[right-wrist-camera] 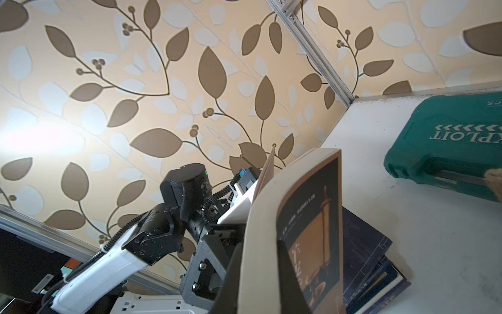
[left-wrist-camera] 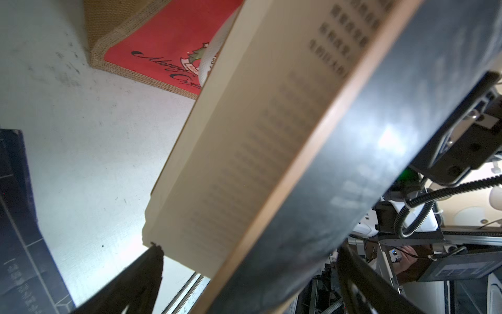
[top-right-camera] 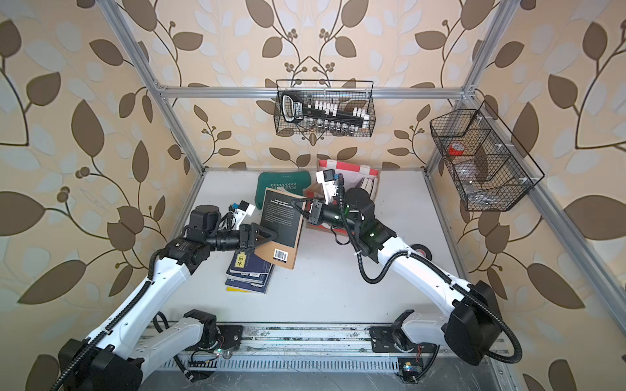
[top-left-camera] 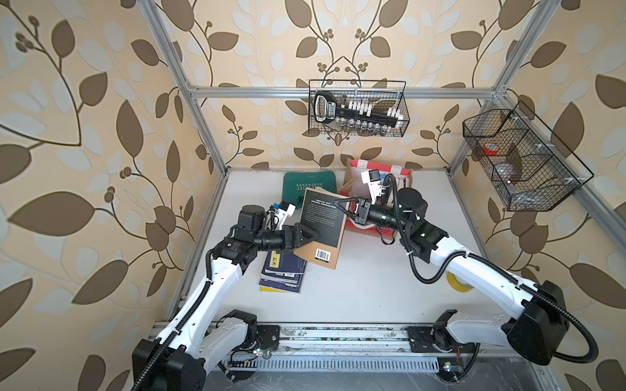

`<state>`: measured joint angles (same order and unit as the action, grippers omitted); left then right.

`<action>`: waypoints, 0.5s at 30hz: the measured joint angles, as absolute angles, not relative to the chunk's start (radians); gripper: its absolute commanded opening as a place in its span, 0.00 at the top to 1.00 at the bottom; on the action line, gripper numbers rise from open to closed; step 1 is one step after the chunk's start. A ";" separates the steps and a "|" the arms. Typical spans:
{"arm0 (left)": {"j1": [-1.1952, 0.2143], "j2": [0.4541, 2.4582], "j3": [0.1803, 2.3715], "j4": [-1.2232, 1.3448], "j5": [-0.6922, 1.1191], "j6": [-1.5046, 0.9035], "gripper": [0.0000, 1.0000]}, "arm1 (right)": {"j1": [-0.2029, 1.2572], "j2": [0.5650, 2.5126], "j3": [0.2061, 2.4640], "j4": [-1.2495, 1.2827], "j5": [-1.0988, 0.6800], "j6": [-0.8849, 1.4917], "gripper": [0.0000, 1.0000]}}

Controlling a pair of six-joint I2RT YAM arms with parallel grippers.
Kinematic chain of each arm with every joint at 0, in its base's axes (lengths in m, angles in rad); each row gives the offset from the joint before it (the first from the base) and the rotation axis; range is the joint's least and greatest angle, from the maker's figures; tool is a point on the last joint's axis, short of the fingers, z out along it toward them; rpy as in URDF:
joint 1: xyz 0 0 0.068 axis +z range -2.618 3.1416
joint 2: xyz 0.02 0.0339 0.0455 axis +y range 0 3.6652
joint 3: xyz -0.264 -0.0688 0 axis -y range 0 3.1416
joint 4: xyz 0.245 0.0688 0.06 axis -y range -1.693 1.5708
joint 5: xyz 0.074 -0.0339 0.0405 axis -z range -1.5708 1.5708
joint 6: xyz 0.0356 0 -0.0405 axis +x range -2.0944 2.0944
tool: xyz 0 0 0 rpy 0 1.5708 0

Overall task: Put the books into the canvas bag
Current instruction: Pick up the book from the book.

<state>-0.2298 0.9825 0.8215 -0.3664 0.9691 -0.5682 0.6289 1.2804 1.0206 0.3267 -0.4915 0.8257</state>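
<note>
Raised book [top-left-camera: 321, 220], long axis near-to-far, barcode [top-left-camera: 322, 254] nearest, right fingers [top-left-camera: 339, 204] clamping it, left fingers [top-left-camera: 308, 235] apart, perhaps touching.

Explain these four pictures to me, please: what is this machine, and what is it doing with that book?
It is a robot with two white arms, each ending in a pinching tool. Two pictures look down from above; two come from cameras on the wrists. On the white table are a stack of books, a green case, a yellow tape roll and a red canvas bag standing open. The right tool is clamped on the raised dark book; the left tool stands open around its opposite edge, not gripping.
</note>
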 measured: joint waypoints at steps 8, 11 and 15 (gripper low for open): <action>-0.257 0.976 0.823 -0.279 1.016 -0.592 0.01 | 0.584 1.254 1.013 0.468 -0.601 0.955 1.00; -0.269 0.958 0.823 -0.241 1.032 -0.606 0.01 | 0.563 1.249 1.013 0.529 -0.647 1.010 1.00; -0.270 0.947 0.823 -0.224 1.042 -0.607 0.01 | 0.545 1.249 1.013 0.612 -0.698 1.081 1.00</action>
<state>-0.2699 0.9474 0.8230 -0.2237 1.0416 -0.6071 0.5449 1.2491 1.0134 0.6125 -0.6983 1.0813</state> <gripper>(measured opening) 0.990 0.118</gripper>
